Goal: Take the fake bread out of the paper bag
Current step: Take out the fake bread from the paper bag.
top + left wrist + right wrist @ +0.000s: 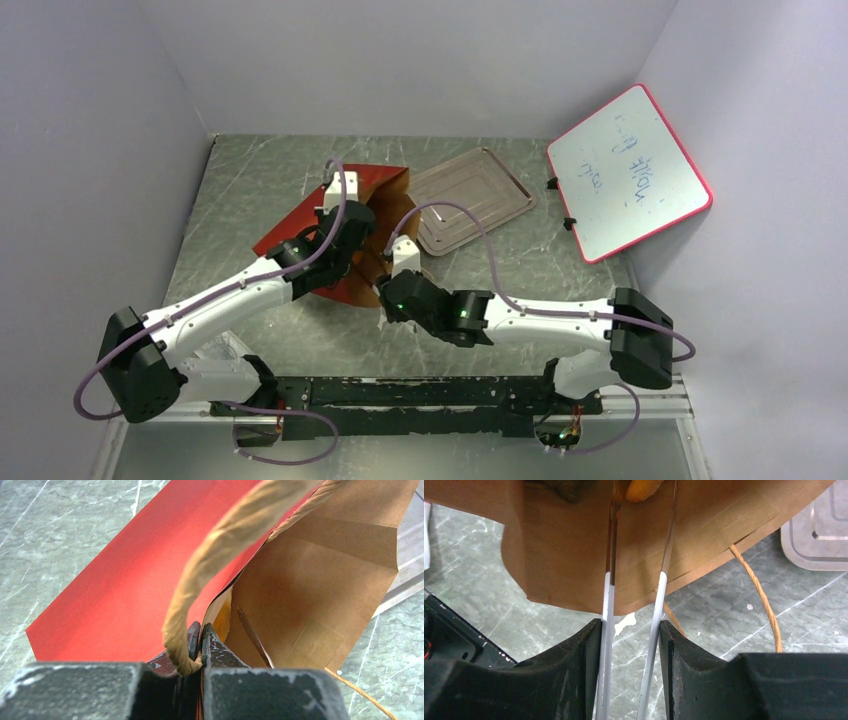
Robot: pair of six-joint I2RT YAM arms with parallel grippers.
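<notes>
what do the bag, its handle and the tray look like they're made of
bag: paper, matte red outside, kraft brown inside, sharply creased. handle: twisted tan cord, probably paper twine, spiral strands visible. tray: likely metal, dull grey with a faint sheen and pressed ridges.

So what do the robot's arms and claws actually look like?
The left arm and right arm are white tubes linked by chunky black joints, with a lilac cable looping along each. The left claw has two scuffed black fingers. The right claw has black blocks carrying long, thin, pale blades.
</notes>
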